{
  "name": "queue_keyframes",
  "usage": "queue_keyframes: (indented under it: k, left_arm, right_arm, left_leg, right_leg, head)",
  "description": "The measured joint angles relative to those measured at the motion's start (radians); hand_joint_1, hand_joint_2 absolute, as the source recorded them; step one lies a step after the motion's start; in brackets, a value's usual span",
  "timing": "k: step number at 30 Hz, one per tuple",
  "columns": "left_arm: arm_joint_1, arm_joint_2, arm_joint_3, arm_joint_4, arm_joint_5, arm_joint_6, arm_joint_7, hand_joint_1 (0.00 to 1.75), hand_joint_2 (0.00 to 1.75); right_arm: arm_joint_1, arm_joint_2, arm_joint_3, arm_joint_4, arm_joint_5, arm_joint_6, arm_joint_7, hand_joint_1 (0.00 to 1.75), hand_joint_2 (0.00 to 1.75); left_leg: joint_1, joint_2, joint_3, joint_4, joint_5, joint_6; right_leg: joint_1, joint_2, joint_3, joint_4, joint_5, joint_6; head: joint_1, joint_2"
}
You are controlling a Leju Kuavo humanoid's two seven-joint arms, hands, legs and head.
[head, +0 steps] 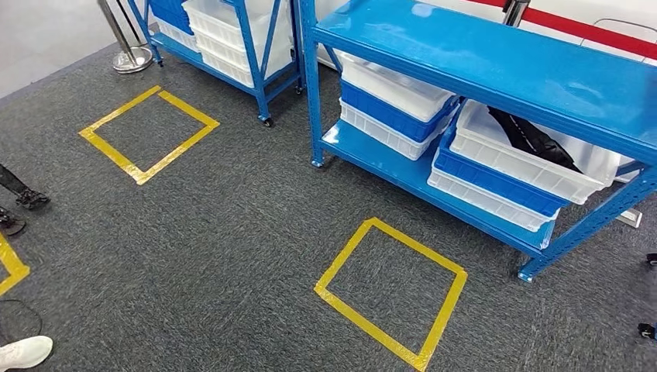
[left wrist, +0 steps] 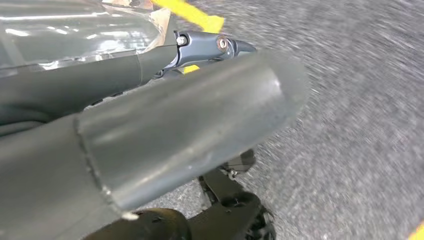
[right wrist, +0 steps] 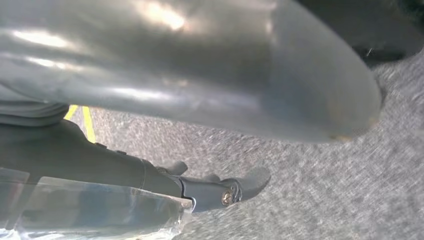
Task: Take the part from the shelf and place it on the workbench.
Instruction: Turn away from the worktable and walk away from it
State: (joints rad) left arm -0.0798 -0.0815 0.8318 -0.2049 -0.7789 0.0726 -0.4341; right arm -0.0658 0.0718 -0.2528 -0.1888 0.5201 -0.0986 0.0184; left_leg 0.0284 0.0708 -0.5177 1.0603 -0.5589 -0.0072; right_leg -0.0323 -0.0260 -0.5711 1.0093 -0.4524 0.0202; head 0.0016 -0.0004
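A blue metal shelf stands on grey carpet, seen from the robot's head camera looking forward and down. On its lower level sit stacked white and blue bins. The top white bin on the right holds a long black object, which is probably the part to be fetched, though its shape is hard to make out. A yellow taped square marks the floor just in front of the shelf; a second taped square lies further left. A person's white shoe shows at the lower left corner.

The robot appears to be approaching the shelf. To do this well, it should stop squarely in the near square, facing the right-hand bin, before raising an arm.

The wrist cameras add what the head camera lacks. The left hand and right hand hang down over the carpet, each a blurred grey thumb and darker fingers. Neither seems to hold anything, and the fingers are spread.
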Motion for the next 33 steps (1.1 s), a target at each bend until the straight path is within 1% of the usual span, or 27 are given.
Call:
queue_keyframes:
  k: [1, 2, 3, 4, 5, 6, 7, 8, 9, 10, 11, 12, 13, 14, 15, 17, 18, 19, 20, 21, 22, 23, 24, 25, 27, 29, 33]
  left_arm:
    - [0.001, -0.001, 0.0, 0.0, -0.001, 0.012, -0.001, 0.0, 0.0]
    - [0.003, -0.002, 0.0, 0.0, -0.002, 0.025, -0.002, 0.0, 0.0]
    - [0.005, -0.002, 0.0, 0.0, -0.003, 0.035, -0.003, 0.0, 0.0]
    - [0.006, -0.003, 0.001, 0.0, -0.004, 0.043, -0.003, 0.0, 0.0]
    - [0.007, -0.003, 0.001, 0.0, -0.005, 0.048, -0.003, 0.0, 0.0]
    - [0.006, -0.003, 0.001, 0.0, -0.007, 0.051, -0.003, 0.0, 0.0]
    - [0.006, -0.004, 0.001, 0.0, -0.008, 0.054, -0.003, 0.0, 0.0]
    - [0.006, -0.004, 0.001, 0.0, -0.008, 0.058, -0.002, 0.0, 0.0]
    - [0.006, -0.004, 0.001, 0.0, -0.01, 0.063, -0.002, 0.0, 0.0]
    - [0.005, -0.004, 0.001, 0.0, -0.011, 0.07, -0.002, 0.0, 0.0]
    - [0.004, -0.004, 0.001, 0.0, -0.013, 0.078, -0.002, 0.0, 0.0]
    - [0.002, -0.005, 0.001, 0.0, -0.014, 0.084, -0.003, 0.0, 0.0]
    - [0.0, -0.007, 0.001, 0.0, -0.016, 0.089, -0.003, 0.0, 0.0]
    - [-0.002, -0.008, 0.001, 0.0, -0.018, 0.092, -0.003, 0.0, 0.0]
    - [-0.003, -0.01, 0.001, 0.0, -0.018, 0.094, -0.004, 0.0, 0.0]
    - [-0.003, -0.011, 0.001, 0.0, -0.019, 0.096, -0.007, 0.0, 0.0]
    - [-0.003, -0.011, 0.001, 0.0, -0.02, 0.095, -0.01, 0.0, 0.0]
    - [-0.003, -0.012, 0.001, 0.0, -0.021, 0.095, -0.013, 0.0, 0.0]
    - [-0.005, -0.012, 0.001, 0.0, -0.021, 0.093, -0.016, 0.0, 0.0]
    - [-0.006, -0.013, 0.001, 0.0, -0.023, 0.091, -0.018, 0.0, 0.0]
    - [-0.008, -0.014, 0.001, 0.0, -0.024, 0.089, -0.019, 0.0, 0.0]
    - [-0.01, -0.014, 0.001, 0.0, -0.024, 0.088, -0.02, 0.0, 0.0]
    - [-0.011, -0.015, 0.001, 0.0, -0.025, 0.086, -0.021, 0.0, 0.0]
    - [-0.013, -0.016, 0.001, 0.0, -0.025, 0.086, -0.022, 0.0, 0.0]
    - [-0.016, -0.016, 0.001, 0.0, -0.026, 0.084, -0.023, 0.0, 0.0]
    - [-0.018, -0.015, 0.001, 0.0, -0.026, 0.078, -0.024, 0.0, 0.0]
    - [-0.02, -0.017, 0.0, 0.0, -0.027, 0.067, -0.029, 0.0, 0.0]
  right_arm:
    - [-0.001, 0.0, 0.0, 0.0, 0.002, 0.0, 0.001, 0.0, 0.0]
    - [-0.003, 0.0, 0.0, 0.0, 0.004, 0.0, 0.001, 0.0, 0.0]
    - [-0.004, 0.0, 0.0, 0.0, 0.006, 0.001, 0.001, 0.0, 0.0]
    - [-0.004, 0.0, 0.0, 0.0, 0.008, 0.002, 0.002, 0.0, 0.0]
    - [-0.004, 0.0, 0.0, 0.0, 0.009, 0.004, 0.003, 0.0, 0.0]
    - [-0.003, 0.0, 0.0, 0.0, 0.01, 0.006, 0.004, 0.0, 0.0]
    - [-0.003, 0.0, 0.0, 0.0, 0.011, 0.007, 0.004, 0.0, 0.0]
    - [-0.004, 0.0, 0.0, 0.0, 0.012, 0.008, 0.004, 0.0, 0.0]
    - [-0.006, 0.0, 0.0, 0.0, 0.014, 0.008, 0.004, 0.0, 0.0]
    - [-0.007, 0.001, 0.0, 0.0, 0.016, 0.008, 0.004, 0.0, 0.0]
    - [-0.007, 0.001, 0.0, 0.0, 0.018, 0.009, 0.004, 0.0, 0.0]
    - [-0.006, 0.001, 0.0, 0.0, 0.019, 0.009, 0.005, 0.0, 0.0]
    - [-0.004, 0.0, 0.0, 0.0, 0.021, 0.009, 0.005, 0.0, 0.0]
    - [-0.003, 0.0, 0.0, 0.0, 0.022, 0.009, 0.005, 0.0, 0.0]
    - [-0.004, -0.001, 0.0, 0.0, 0.023, 0.009, 0.006, 0.0, 0.0]
    - [-0.007, -0.001, 0.0, 0.0, 0.027, 0.008, 0.007, 0.0, 0.0]
    - [-0.008, 0.0, 0.001, 0.0, 0.033, 0.007, 0.007, 0.0, 0.0]
    - [-0.008, -0.001, 0.001, 0.0, 0.038, 0.005, 0.007, 0.0, 0.0]
    - [-0.006, -0.001, 0.002, 0.0, 0.043, 0.003, 0.008, 0.0, 0.0]
    - [-0.005, -0.002, 0.002, 0.0, 0.046, 0.002, 0.008, 0.0, 0.0]
    - [-0.003, -0.003, 0.003, 0.0, 0.047, 0.002, 0.007, 0.0, 0.0]
    - [-0.003, -0.004, 0.003, 0.0, 0.047, 0.001, 0.007, 0.0, 0.0]
    - [-0.004, -0.005, 0.003, 0.0, 0.048, 0.0, 0.006, 0.0, 0.0]
    - [-0.004, -0.006, 0.003, 0.0, 0.049, -0.002, 0.005, 0.0, 0.0]
    - [-0.003, -0.006, 0.003, 0.0, 0.051, -0.005, 0.002, 0.0, 0.0]
    - [-0.002, -0.006, 0.003, 0.0, 0.052, -0.006, 0.001, 0.0, 0.0]
    - [-0.003, -0.006, 0.003, 0.0, 0.052, -0.007, 0.001, 0.0, 0.0]
  left_leg:
    - [0.002, -0.038, -0.026, 0.057, -0.034, -0.001]
    - [0.003, -0.059, -0.059, 0.126, -0.068, 0.0]
    - [0.002, -0.069, -0.092, 0.189, -0.092, 0.001]
    - [0.003, -0.072, -0.114, 0.226, -0.097, 0.002]
    - [0.003, -0.074, -0.119, 0.225, -0.08, 0.003]
    - [0.003, -0.077, -0.105, 0.186, -0.046, 0.005]
    - [0.005, -0.091, -0.078, 0.121, -0.005, 0.007]
    - [0.007, -0.117, -0.049, 0.054, 0.026, 0.009]
    - [0.008, -0.138, -0.029, 0.004, 0.045, 0.011]
    - [0.007, -0.153, -0.018, -0.025, 0.052, 0.013]
    - [0.004, -0.155, -0.016, -0.033, 0.051, 0.016]
    - [0.0, -0.142, -0.015, -0.036, 0.054, 0.022]
    - [-0.002, -0.13, -0.013, -0.043, 0.06, 0.031]
    - [-0.003, -0.116, -0.011, -0.052, 0.067, 0.041]
    - [-0.002, -0.101, -0.009, -0.061, 0.074, 0.05]
    - [-0.005, -0.073, -0.009, -0.069, 0.08, 0.06]
    - [-0.008, -0.06, -0.011, -0.069, 0.08, 0.062]
    - [-0.01, -0.049, -0.012, -0.068, 0.08, 0.061]
    - [-0.011, -0.041, -0.013, -0.068, 0.079, 0.061]
    - [-0.011, -0.035, -0.013, -0.068, 0.079, 0.06]
    - [-0.011, -0.031, -0.011, -0.068, 0.079, 0.058]
    - [-0.012, -0.028, -0.01, -0.067, 0.077, 0.055]
    - [-0.014, -0.026, -0.009, -0.066, 0.075, 0.05]
    - [-0.017, -0.025, -0.008, -0.064, 0.073, 0.045]
    - [-0.019, -0.025, -0.008, -0.06, 0.069, 0.048]
    - [-0.014, -0.026, -0.008, -0.059, 0.07, 0.052]
    - [-0.008, -0.027, -0.006, -0.064, 0.074, 0.04]
  right_leg:
    - [0.0, 0.013, -0.001, -0.001, 0.002, -0.008]
    - [0.003, 0.026, -0.003, 0.0, 0.003, -0.014]
    - [0.006, 0.041, -0.003, 0.0, 0.003, -0.018]
    - [0.008, 0.056, -0.003, 0.0, 0.004, -0.018]
    - [0.009, 0.072, -0.003, 0.0, 0.004, -0.019]
    - [0.009, 0.087, -0.001, 0.001, 0.004, -0.018]
    - [0.009, 0.101, 0.001, 0.002, 0.005, -0.017]
    - [0.012, 0.115, 0.0, 0.003, 0.005, -0.015]
    - [0.014, 0.127, -0.001, 0.004, 0.007, -0.011]
    - [0.015, 0.138, -0.005, 0.005, 0.009, -0.005]
    - [0.015, 0.149, -0.01, 0.003, 0.012, 0.004]
    - [0.014, 0.16, -0.016, -0.002, 0.016, 0.013]
    - [0.013, 0.161, -0.021, -0.002, 0.018, 0.021]
    - [0.014, 0.144, -0.031, 0.011, 0.011, 0.024]
    - [0.017, 0.119, -0.05, 0.042, -0.006, 0.022]
    - [0.019, 0.062, -0.108, 0.16, -0.064, 0.01]
    - [0.018, 0.05, -0.137, 0.223, -0.09, 0.009]
    - [0.017, 0.044, -0.154, 0.266, -0.105, 0.012]
    - [0.016, 0.04, -0.152, 0.275, -0.106, 0.018]
    - [0.014, 0.036, -0.127, 0.242, -0.092, 0.027]
    - [0.012, 0.031, -0.085, 0.176, -0.069, 0.034]
    - [0.011, 0.024, -0.04, 0.099, -0.048, 0.038]
    - [0.014, 0.018, -0.003, 0.036, -0.03, 0.037]
    - [0.015, 0.013, 0.02, -0.003, -0.019, 0.033]
    - [0.013, 0.012, 0.03, -0.018, -0.012, 0.024]
    - [0.011, 0.013, 0.03, -0.018, -0.01, 0.023]
    - [0.019, 0.013, 0.029, -0.017, -0.012, 0.019]
  head:
    - [-0.002, 0.0]
    - [-0.003, 0.0]
    - [-0.003, 0.0]
    - [-0.003, 0.0]
    - [-0.002, 0.0]
    - [-0.003, 0.0]
    - [-0.003, 0.0]
    - [-0.003, 0.0]
    - [-0.002, 0.0]
    - [-0.002, 0.0]
    - [-0.001, 0.0]
    - [-0.001, 0.0]
    - [-0.001, 0.0]
    - [0.001, 0.0]
    - [0.003, 0.0]
    - [0.007, 0.0]
    - [0.007, 0.0]
    - [0.007, 0.0]
    - [0.007, 0.0]
    - [0.007, 0.0]
    - [0.008, 0.0]
    - [0.009, 0.0]
    - [0.009, 0.0]
    - [0.008, 0.0]
    - [0.007, 0.0]
    - [0.007, 0.0]
    - [0.006, 0.0]
